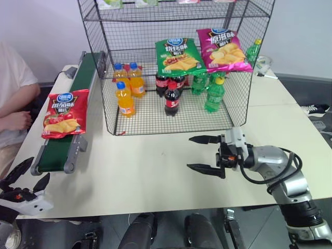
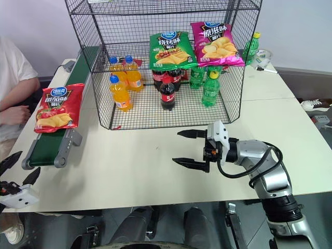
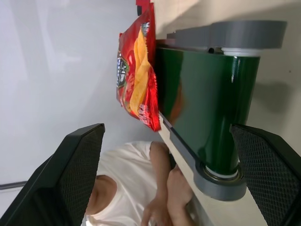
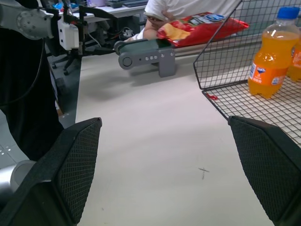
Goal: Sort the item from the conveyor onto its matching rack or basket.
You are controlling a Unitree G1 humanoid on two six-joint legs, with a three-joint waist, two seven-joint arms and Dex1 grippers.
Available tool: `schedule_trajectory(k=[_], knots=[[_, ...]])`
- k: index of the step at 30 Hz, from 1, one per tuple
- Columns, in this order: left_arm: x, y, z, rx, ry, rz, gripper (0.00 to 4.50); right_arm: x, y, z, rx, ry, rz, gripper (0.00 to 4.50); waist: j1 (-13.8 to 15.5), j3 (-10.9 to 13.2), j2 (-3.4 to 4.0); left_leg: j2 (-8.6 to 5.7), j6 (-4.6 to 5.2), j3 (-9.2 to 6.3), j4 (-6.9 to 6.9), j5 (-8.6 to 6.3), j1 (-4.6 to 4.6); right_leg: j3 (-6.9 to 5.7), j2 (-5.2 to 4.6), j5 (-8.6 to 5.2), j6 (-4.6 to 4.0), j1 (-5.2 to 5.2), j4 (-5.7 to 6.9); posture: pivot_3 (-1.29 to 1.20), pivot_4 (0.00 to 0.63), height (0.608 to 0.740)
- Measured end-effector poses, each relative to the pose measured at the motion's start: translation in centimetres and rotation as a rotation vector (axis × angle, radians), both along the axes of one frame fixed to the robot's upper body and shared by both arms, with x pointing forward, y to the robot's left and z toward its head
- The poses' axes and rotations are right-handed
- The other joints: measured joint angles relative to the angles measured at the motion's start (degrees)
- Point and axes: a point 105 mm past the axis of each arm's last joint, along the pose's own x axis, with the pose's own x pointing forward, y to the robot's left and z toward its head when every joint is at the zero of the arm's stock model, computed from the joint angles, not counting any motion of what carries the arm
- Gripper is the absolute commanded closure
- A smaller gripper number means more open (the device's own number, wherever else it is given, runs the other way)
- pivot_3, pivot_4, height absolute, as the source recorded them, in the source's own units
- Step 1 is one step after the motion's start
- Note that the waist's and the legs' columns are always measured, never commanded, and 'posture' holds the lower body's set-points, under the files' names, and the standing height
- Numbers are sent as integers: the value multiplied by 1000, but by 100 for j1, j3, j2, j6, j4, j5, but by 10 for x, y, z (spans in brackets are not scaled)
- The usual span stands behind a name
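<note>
We see a red crisp bag [image 1: 65, 113] lying flat on the near end of a narrow dark green conveyor [image 1: 62, 150] at the left of a pale table [image 1: 150, 171]. The bag carries a blue oval logo with white lettering we cannot read, and pictures of yellow crisps and tomatoes. It is wider than the belt and overhangs both grey side rails.

To the right of the belt stands a tall black wire rack [image 1: 171, 111], its open front facing us. On its lowest tier stand orange drink bottles [image 1: 124, 98] with blue caps, dark cola bottles [image 1: 172, 98] with red labels, and green bottles [image 1: 215, 94] with yellow caps. On the tier above lie a green crisp bag [image 1: 177, 54] and a magenta crisp bag [image 1: 223, 49], each with the same blue oval logo; their large characters are too small for us to read.

Our left gripper [image 1: 21, 179] sits low at the near left corner of the table, just short of the belt's roller end, its two black fingers spread wide and empty. Our right gripper [image 1: 205, 154] hovers over bare tabletop in front of the rack, pointing left, fingers also spread wide and holding nothing. A broad stretch of open table lies between the two grippers.

A person in a white shirt [image 1: 13, 88] sits at the far left, beside the belt
</note>
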Motion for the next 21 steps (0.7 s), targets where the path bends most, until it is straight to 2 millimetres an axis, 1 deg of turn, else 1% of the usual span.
schedule_trajectory(k=[4, 11, 17, 21], knots=[[0, 1, -1, -2, 1, 10, 44, 2, 1, 4, 2, -25, -3, 0, 0, -1, -2, 0, 0, 0, 0, 0, 4, 0, 0, 0, 0, 3, 3, 0, 150, 740], [0, 3, 0, -1, -9, 28, 44, 2, 1, 4, 1, -26, -1, 0, 1, -1, -2, 0, 0, 0, 1, 0, 5, 0, 0, 0, 0, 4, 3, 0, 150, 740], [2, 0, 3, 2, -20, 21, 44, -1, 3, 1, -3, -14, 21, 0, -3, -1, -2, 0, 0, 0, 1, 0, 6, 0, 0, 0, 0, 4, 4, 0, 150, 740], [1, -2, 0, -1, -11, 16, 44, 0, 3, 1, -3, -14, 18, 0, -1, -1, -2, 0, 0, 0, 1, 0, 7, 0, 0, 0, 0, 5, 4, 0, 150, 740]])
